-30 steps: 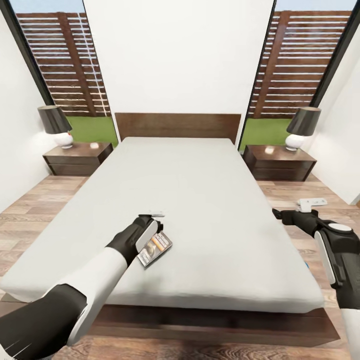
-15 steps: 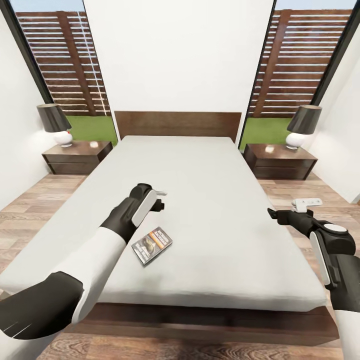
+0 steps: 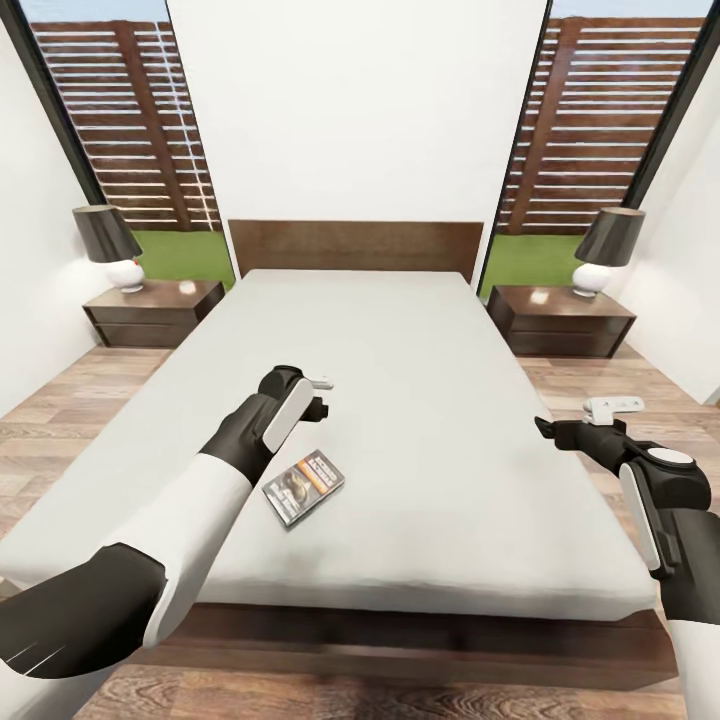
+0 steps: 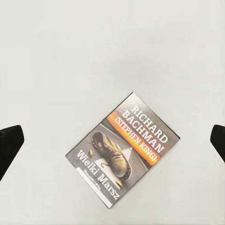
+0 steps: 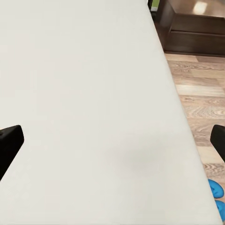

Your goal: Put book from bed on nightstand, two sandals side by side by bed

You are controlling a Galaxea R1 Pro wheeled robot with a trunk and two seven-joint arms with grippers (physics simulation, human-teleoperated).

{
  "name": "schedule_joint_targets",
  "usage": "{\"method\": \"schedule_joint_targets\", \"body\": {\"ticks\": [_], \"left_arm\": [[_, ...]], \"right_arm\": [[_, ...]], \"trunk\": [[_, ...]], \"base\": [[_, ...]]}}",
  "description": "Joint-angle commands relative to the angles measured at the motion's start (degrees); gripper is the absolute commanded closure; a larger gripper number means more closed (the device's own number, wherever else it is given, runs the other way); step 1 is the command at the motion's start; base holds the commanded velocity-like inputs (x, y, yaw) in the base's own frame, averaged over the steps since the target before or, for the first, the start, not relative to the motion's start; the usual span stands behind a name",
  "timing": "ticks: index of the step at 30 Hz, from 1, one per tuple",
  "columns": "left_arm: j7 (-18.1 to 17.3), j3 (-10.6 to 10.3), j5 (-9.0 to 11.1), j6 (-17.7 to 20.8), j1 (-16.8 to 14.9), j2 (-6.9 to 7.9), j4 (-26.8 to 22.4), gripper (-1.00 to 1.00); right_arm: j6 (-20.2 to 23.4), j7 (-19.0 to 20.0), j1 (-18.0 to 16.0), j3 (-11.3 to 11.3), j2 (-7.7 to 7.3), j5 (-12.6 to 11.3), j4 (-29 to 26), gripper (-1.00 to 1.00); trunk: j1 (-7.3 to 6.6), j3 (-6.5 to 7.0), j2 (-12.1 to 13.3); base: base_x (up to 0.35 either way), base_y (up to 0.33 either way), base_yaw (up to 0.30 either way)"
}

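Note:
The book [image 3: 304, 487] lies flat on the light-grey mattress of the bed [image 3: 430, 400], toward its foot end; in the left wrist view the book [image 4: 124, 150] shows its cover with the orange band. My left gripper [image 3: 322, 397] hovers above and just beyond it, open and empty, its fingertips [image 4: 9, 144] spread wide on either side. My right gripper [image 3: 580, 418] is open and empty over the bed's right edge. Two blue sandals [image 5: 216, 196] peek out on the floor beside that edge. The nightstands [image 3: 155, 312] [image 3: 560, 320] flank the headboard.
Each nightstand carries a lamp with a dark shade [image 3: 108, 248] [image 3: 605, 250]. Wood-plank floor [image 3: 600, 375] runs along both sides of the bed. Tall black-framed windows [image 3: 120, 120] stand behind the nightstands, with a white wall between them.
My left gripper has lifted off the book and moved toward the headboard; the book stays flat on the mattress. Over the last half second nothing moves.

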Motion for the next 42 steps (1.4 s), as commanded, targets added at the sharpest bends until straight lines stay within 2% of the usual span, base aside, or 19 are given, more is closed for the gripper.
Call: {"method": "schedule_joint_targets", "body": {"ticks": [1, 9, 17, 30, 37, 42], "left_arm": [[0.6, -0.1, 0.6, 0.1, 0.0, 0.02, 0.0, -1.00], [0.6, -0.1, 0.6, 0.1, 0.0, 0.04, -0.1, -1.00], [0.5, -0.1, 0.6, 0.1, 0.0, 0.04, -0.1, -1.00], [0.5, -0.1, 0.5, 0.1, 0.0, 0.13, 0.1, -1.00], [0.5, -0.2, 0.5, 0.1, 0.0, 0.13, 0.0, -1.00], [0.6, -0.2, 0.5, 0.1, 0.0, 0.21, 0.1, -1.00]], "right_arm": [[0.3, 0.3, 0.0, -0.1, 0.00, 0.1, -0.1, -1.00], [0.2, 0.3, 0.0, -0.1, 0.00, 0.1, 0.0, -1.00], [0.2, 0.3, 0.0, -0.1, 0.00, 0.1, 0.0, -1.00], [0.2, 0.3, 0.0, -0.1, 0.00, 0.1, 0.1, -1.00], [0.2, 0.3, 0.0, -0.1, 0.00, 0.1, 0.2, -1.00], [0.2, 0.3, 0.0, -0.1, 0.00, 0.1, 0.2, -1.00]], "trunk": [[0.21, -0.23, -0.4], [1.97, -1.67, -3.6], [1.97, -1.67, -3.6], [1.97, -1.67, -3.6], [1.97, -1.67, -3.6], [2.63, -2.48, -4.8]], "base": [[0.000, 0.000, 0.000], [0.000, 0.000, 0.000], [0.041, 0.000, 0.000], [0.301, 0.000, -0.010], [0.080, 0.000, -0.120], [0.005, 0.000, -0.010]]}}
